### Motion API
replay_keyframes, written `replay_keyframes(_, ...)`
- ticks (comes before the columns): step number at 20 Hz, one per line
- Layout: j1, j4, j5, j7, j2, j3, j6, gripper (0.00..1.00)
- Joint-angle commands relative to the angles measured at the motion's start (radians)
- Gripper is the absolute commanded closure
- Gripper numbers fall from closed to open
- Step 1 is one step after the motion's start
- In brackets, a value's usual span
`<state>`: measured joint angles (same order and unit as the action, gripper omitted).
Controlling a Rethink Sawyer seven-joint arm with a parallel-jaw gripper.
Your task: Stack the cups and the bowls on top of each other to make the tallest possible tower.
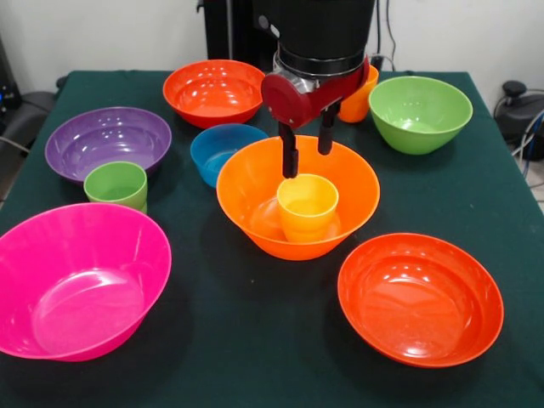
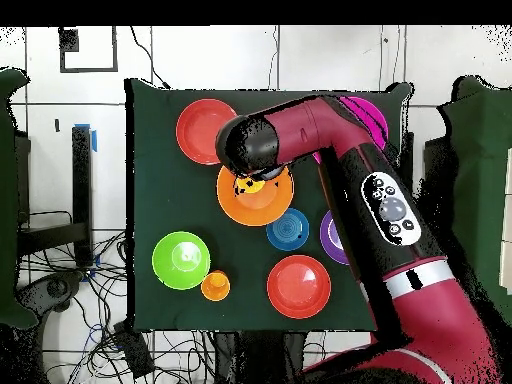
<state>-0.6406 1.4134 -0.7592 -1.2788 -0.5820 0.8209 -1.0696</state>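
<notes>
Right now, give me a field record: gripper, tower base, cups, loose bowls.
gripper: gripper open, fingers above the yellow cup
tower base: large light orange bowl, mid-table, upright
in base: yellow cup, upright
other cups: green cup in front of purple bowl; orange cup beside lime green bowl
loose bowls: pink bowl, two red-orange bowls, small blue bowl, purple bowl, lime green bowl
stacked so far: one cup in one bowl

The gripper point(image 1: 307, 150) points straight down, fingers point(image 1: 290, 155) parted.
</notes>
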Motion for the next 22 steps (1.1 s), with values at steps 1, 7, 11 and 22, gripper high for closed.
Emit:
replay_keyframes(1,0.016,0.054,-0.027,0.172,-0.014,-0.07,-0.088,0.0)
replay_keyframes(7,0.005,0.04,-0.051,0.185,-0.015,-0.073,-0.051,0.0)
replay_keyframes(11,0.015,0.009,-0.085,0.205,-0.013,-0.087,-0.061,0.0)
replay_keyframes(22,-0.003,-0.043,-0.116,0.245,0.006,-0.099,-0.048,0.0)
